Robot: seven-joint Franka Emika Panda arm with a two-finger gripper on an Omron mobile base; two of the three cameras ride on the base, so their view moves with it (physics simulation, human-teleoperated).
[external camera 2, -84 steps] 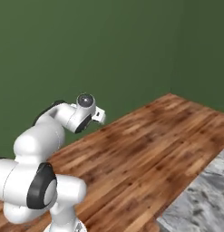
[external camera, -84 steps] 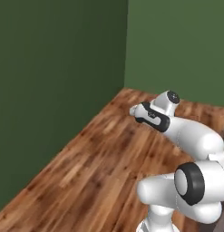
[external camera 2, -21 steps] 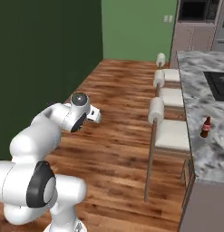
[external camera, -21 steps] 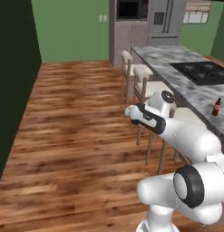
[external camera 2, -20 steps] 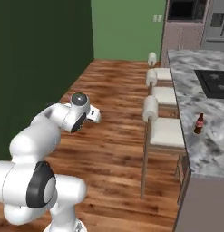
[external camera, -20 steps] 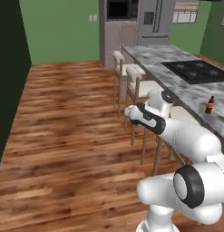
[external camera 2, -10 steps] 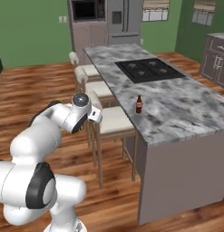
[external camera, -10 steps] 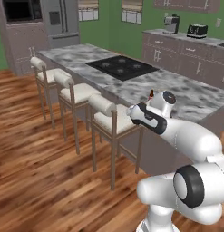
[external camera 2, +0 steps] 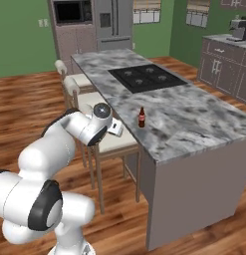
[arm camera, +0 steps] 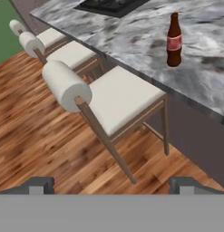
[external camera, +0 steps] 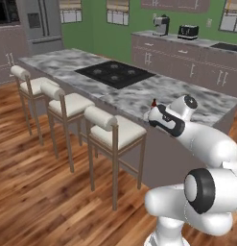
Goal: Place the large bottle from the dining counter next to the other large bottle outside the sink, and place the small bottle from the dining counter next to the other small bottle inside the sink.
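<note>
In the hand view, a stool [arm camera: 118,97] fills the left and middle of the frame. At upper right, the bottle [arm camera: 174,40] stands upright on the counter [arm camera: 131,38]. Along the bottom, the gripper [arm camera: 111,185] hangs spread wide, holding nothing.

Brown red-labelled bottle [arm camera: 173,40] upright on marble counter [arm camera: 131,38]

Even, bright, diffuse rendered light; no evident single source. No visible shadows under the white cushioned wooden stools [external camera: 112,132] on the brown plank floor [external camera: 38,192]. Faint sheen on the grey marbled island counter [external camera 2: 194,119], no hard glare. Hand view coarse, edges slightly soft; no lens distortion visible.
</note>
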